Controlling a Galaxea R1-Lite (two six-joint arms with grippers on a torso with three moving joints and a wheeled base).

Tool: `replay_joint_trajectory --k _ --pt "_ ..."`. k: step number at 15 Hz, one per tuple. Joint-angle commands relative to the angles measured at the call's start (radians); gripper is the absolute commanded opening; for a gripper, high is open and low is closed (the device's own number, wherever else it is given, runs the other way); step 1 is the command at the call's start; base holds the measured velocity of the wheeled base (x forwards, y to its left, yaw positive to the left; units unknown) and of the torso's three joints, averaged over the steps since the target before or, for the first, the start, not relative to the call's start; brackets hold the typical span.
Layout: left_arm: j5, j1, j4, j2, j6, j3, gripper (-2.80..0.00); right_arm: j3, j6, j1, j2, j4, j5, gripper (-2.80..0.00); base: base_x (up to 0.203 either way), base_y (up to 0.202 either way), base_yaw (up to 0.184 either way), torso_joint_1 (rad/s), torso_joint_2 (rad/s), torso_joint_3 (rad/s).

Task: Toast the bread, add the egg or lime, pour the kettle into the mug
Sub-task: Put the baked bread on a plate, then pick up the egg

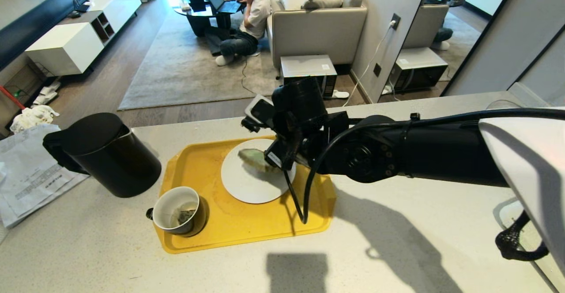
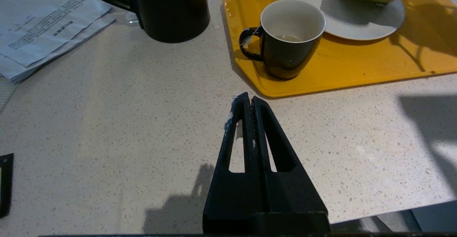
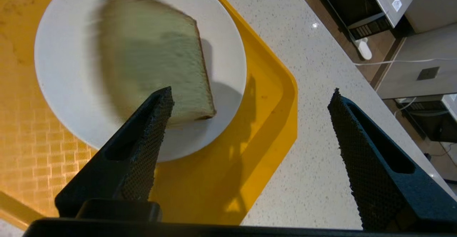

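Beyond the speckled worktop (image 1: 397, 249) lay a living room, where a person (image 1: 247, 19) sat on the floor at a laptop. A yellow tray (image 1: 212, 235) sat on the worktop, carrying a white plate (image 1: 247, 187) and, at about eight o'clock from it, the mug (image 1: 178, 209); something dark lay inside the mug, hard to make out. The kettle (image 1: 110, 154) stood off the tray at nine o'clock. The bread (image 3: 153, 72) lay on the plate, blurred in the right wrist view and partly hidden behind the arm in the head view. The right gripper (image 3: 250, 112) hung over the plate's rim with its fingers (image 3: 153, 137) wide apart, holding nothing. The left gripper (image 2: 249, 101) sat low over bare worktop, fingers pressed together. No egg or lime showed.
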Motion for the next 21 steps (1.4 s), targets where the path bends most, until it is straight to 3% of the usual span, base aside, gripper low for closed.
replay_joint_trajectory --k 1,8,9,15,21 --pt "0.0 0.0 0.0 0.0 0.0 0.0 -2.8 0.054 -0.003 0.001 -0.067 0.0 -0.004 0.0 0.0 0.0 0.0 0.0 0.0 0.0" --pt "0.0 0.0 0.0 0.0 0.001 0.0 -2.8 0.124 0.006 -0.016 -0.186 0.021 -0.052 0.0 0.0 0.0 0.0 0.0 0.0 0.0" --pt "0.0 0.0 0.0 0.0 0.001 0.0 -2.8 0.132 0.006 -0.025 -0.212 0.048 -0.053 -2.8 0.0 0.0 0.0 0.0 0.0 0.0" --pt "0.0 0.0 0.0 0.0 0.001 0.0 -2.8 0.193 0.064 -0.106 -0.425 0.279 -0.052 -2.8 0.0 0.0 0.0 0.0 0.0 0.0" --pt "0.0 0.0 0.0 0.0 0.001 0.0 -2.8 0.228 0.174 -0.281 -0.675 0.504 -0.042 -2.8 0.0 0.0 0.0 0.0 0.0 0.0"
